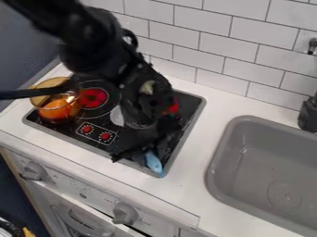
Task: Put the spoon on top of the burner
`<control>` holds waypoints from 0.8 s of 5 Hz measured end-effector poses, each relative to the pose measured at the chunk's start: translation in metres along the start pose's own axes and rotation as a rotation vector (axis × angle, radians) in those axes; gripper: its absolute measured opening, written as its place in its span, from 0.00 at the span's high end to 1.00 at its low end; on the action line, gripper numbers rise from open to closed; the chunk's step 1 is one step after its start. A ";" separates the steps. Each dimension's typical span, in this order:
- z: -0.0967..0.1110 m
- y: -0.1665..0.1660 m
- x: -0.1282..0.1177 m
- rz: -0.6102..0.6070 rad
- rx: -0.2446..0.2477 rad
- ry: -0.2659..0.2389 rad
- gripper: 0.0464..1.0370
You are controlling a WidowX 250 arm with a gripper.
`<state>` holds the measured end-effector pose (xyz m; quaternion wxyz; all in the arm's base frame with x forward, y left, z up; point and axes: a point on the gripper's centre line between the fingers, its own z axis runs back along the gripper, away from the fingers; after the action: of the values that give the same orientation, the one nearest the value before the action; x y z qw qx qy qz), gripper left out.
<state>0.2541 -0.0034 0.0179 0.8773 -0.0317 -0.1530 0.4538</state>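
The black gripper (pixel 141 150) hangs low over the front right part of the black stove top (pixel 59 131). Just beside its lower end, the light blue spoon (pixel 153 163) lies at the hob's front right edge, partly hidden by the gripper. Whether the two touch cannot be made out. One red burner (pixel 93 97) is visible at the left of the hob. Another red burner (pixel 174 105) at the back right is mostly covered by the arm.
A clear amber pot (pixel 57 109) with an orange item inside stands on the hob's left side, its small handle amber too. The grey sink (pixel 224 152) is to the right, below a black faucet (pixel 307 115). A tiled wall rises behind the white counter.
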 end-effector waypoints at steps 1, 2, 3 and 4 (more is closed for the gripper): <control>0.003 -0.012 -0.003 -0.104 -0.064 0.082 0.72; 0.002 -0.029 -0.010 -0.227 -0.121 0.200 0.72; -0.002 -0.045 -0.019 -0.319 -0.122 0.258 0.72; -0.007 -0.060 -0.033 -0.384 -0.136 0.318 0.72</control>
<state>0.2858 -0.0643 0.0153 0.9563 -0.1320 -0.0466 0.2569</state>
